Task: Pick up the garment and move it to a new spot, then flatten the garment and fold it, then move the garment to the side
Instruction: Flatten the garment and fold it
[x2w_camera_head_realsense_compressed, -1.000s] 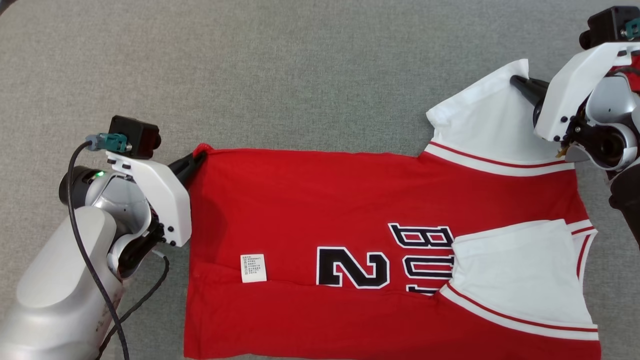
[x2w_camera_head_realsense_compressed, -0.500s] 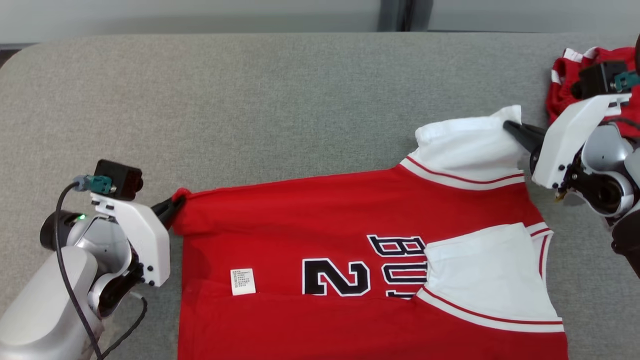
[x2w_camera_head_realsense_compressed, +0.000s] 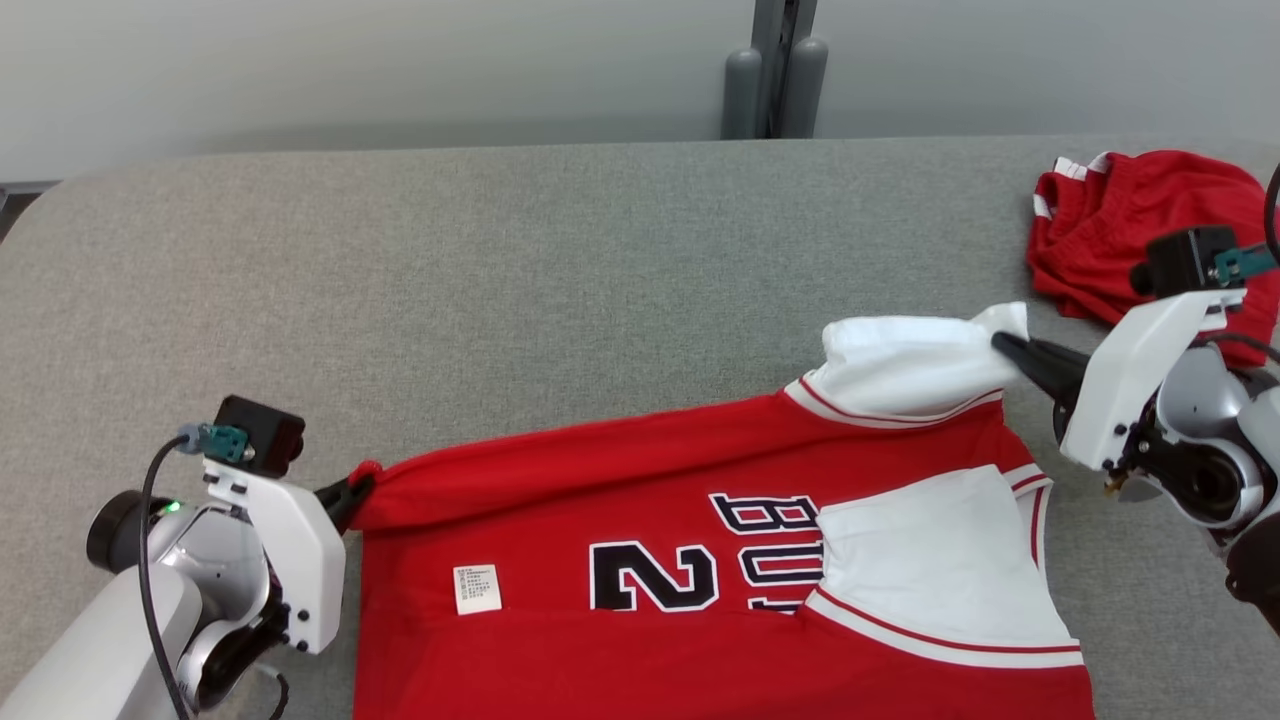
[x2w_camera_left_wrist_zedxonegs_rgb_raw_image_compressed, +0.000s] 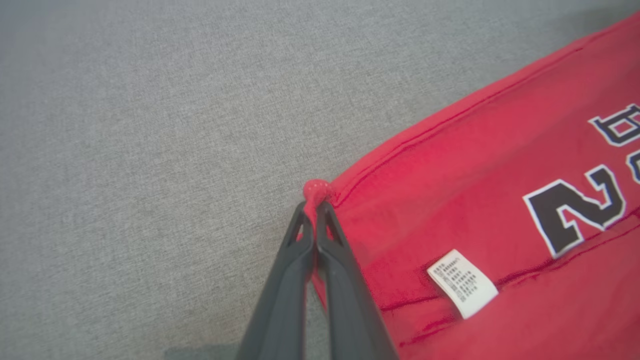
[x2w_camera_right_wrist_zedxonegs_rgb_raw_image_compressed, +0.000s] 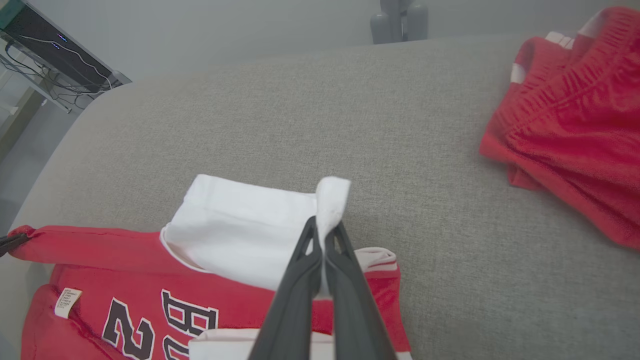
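left gripper (x2w_camera_left_wrist_zedxonegs_rgb_raw_image_compressed: 314, 207): clamped on red jersey (x2w_camera_head_realsense_compressed: 620, 480) hem corner | right gripper (x2w_camera_right_wrist_zedxonegs_rgb_raw_image_compressed: 325, 235): clamped on white sleeve (x2w_camera_head_realsense_compressed: 910, 365) tip | red jersey: stretched between them on table (x2w_camera_head_realsense_compressed: 500, 280) | risk: thin pinches may slip under tension, sleeve bunches

The red jersey (x2w_camera_head_realsense_compressed: 600, 480) lying along the near edge of the bench (x2w_camera_head_realsense_compressed: 500, 300) carries a large black numeral 2 (x2w_camera_head_realsense_compressed: 655, 577) with a white outline, printed on its chest. Beside it, toward the bench's right end, stand block letters (x2w_camera_head_realsense_compressed: 770, 545) in the same black and white: B and U can be read. A sliver of a third letter shows below them, and the rest is covered by the folded white sleeve (x2w_camera_head_realsense_compressed: 930, 560). A small white label (x2w_camera_head_realsense_compressed: 477, 589) sits on the red cloth toward the bench's left end, printed with several lines of dark text too small to read in any view
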